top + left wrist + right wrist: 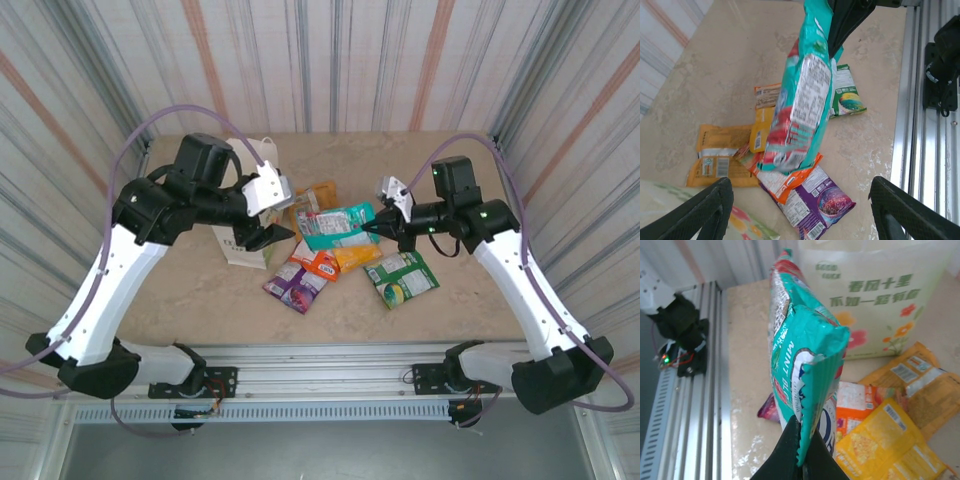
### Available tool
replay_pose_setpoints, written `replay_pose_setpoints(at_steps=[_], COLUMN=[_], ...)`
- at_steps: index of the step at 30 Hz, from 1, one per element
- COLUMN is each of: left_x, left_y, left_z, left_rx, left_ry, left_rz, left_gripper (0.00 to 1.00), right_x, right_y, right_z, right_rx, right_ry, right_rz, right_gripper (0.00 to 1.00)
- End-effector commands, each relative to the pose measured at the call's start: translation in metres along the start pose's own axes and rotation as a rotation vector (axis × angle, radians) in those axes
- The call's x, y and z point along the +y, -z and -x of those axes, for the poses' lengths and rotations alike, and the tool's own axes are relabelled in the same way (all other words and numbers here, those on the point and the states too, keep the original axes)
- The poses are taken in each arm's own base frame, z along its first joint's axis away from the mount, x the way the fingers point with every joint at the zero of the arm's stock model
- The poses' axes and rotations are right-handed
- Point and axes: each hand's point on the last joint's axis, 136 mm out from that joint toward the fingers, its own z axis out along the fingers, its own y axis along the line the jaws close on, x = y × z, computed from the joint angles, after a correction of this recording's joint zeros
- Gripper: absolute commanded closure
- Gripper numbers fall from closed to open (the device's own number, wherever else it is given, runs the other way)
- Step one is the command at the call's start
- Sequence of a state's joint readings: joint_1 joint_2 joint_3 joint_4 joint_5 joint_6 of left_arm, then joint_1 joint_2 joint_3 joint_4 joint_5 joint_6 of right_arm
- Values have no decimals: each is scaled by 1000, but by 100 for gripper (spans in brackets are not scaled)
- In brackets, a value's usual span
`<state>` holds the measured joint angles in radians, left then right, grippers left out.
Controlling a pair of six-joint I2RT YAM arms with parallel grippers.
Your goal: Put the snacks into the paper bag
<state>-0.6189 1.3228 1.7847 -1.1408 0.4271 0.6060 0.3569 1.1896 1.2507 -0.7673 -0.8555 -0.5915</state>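
Note:
My right gripper (809,452) is shut on the edge of a teal snack packet (800,350), holding it off the table. From above, the teal packet (335,226) hangs between the two grippers. My left gripper (268,228) stands open in front of the white paper bag (240,252), which my left arm mostly covers. In the left wrist view the teal packet (805,100) dangles ahead of the open fingers (707,210). On the table lie a purple packet (294,286), a red-orange one (320,264), a yellow-orange one (358,257), a green one (401,279) and an orange one (318,194).
The paper bag (880,295) stands upright beyond the teal packet, with green text and flowers printed on it. A metal rail (330,375) runs along the near table edge. Striped walls close in the table on three sides.

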Motion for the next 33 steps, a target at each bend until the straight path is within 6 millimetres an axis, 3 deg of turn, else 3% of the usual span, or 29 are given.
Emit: replay_pose_setpoints(at_steps=[1,6,14,21,26,33], left_x=[-7,-11,-27,-31,-38,-44], left_y=[-20,-40,-55,-68,-73,-71], left_z=[-1,-3,1,-10,-13,-13], left_rx=[18,50,40,108,133,168], left_ry=[-43,-43,4,42,49,57], left_rz=[-66,-113,-236,-276,-309,-348], left_gripper=[25,25,28,39,61,77], right_x=[19,27,28,26,22,19], right_y=[-1,-7,-16,-19,-22,-22], right_z=[3,10,14,20,20,20], right_rx=[21,12,-3,-18,-21,-19], right_ry=[104,146,150,166,169,174], right_rz=[54,73,87,72,54,32], right_gripper=[100,100,100,100,100,100])
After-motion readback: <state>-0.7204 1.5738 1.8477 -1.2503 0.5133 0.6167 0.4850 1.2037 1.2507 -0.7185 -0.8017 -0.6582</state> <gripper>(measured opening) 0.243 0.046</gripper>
